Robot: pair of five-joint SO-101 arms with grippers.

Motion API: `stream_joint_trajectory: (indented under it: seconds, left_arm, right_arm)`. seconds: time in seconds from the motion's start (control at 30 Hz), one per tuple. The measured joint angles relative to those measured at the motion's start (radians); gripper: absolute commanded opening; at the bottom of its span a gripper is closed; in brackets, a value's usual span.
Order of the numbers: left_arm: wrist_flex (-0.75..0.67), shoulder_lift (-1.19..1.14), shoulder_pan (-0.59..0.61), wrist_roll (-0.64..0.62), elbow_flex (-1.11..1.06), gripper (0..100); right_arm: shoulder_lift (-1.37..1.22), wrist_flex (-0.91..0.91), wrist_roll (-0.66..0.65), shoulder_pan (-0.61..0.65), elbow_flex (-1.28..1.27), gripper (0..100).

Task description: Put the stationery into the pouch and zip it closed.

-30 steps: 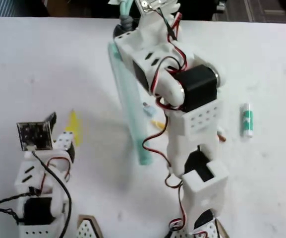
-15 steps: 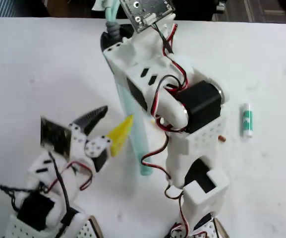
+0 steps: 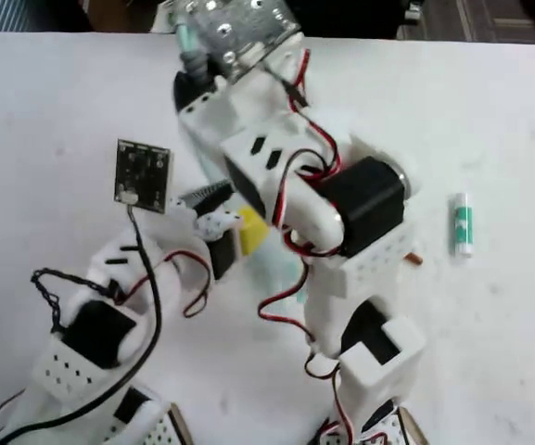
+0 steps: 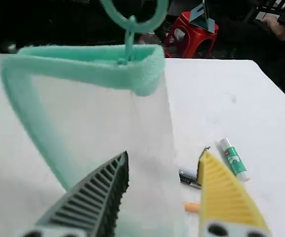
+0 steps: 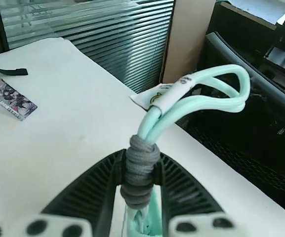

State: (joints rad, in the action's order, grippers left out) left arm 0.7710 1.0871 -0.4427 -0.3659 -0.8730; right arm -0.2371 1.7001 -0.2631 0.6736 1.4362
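And the right gripper [image 5: 140,192] clamps the grey cord knot [image 5: 140,170] of the mint mesh pouch [image 4: 98,113], holding it upright over the table [image 3: 63,93], left gripper [image 4: 163,154] gapes wide at its mesh wall: light, floppy stuff, I reckon, best pinched by the thicker padded rim [image 4: 83,54].

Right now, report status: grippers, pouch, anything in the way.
Right gripper shut on pouch cord, pouch held upright. Left gripper open, at pouch's side. Glue stick out on table. Right arm overhangs pouch.

Office (window blinds [image 5: 83,29], black chair [image 5: 261,118])
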Motion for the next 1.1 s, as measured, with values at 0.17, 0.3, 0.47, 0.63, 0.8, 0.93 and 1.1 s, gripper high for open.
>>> stream_joint_trajectory:
  seconds: [0.17,0.3,0.47,0.63,0.8,0.93,1.1]
  left_arm:
    - [-0.060,-0.083,0.032,0.000,0.000,24]
    - [-0.083,-0.175,0.075,-0.003,0.000,24]
    - [-0.040,-0.184,0.130,-0.002,0.000,24]
    - [0.051,-0.078,0.206,0.072,0.000,24]
    - [0.123,0.048,0.233,0.091,0.000,24]
    - [0.163,0.117,0.241,0.095,0.000,24]
    - [0.166,0.135,0.241,0.095,0.000,24]
  right_arm:
    - [0.002,0.000,-0.014,0.023,0.000,1.8]
    - [0.002,0.000,-0.015,0.025,0.000,1.8]
    - [0.014,0.000,-0.015,-0.032,0.000,1.8]
    - [0.074,0.000,-0.015,-0.118,0.000,1.8]
    - [0.127,0.000,-0.015,-0.181,0.002,1.8]
    - [0.140,0.000,-0.015,-0.232,0.002,1.8]
    - [0.141,0.000,-0.015,-0.330,0.002,1.6]
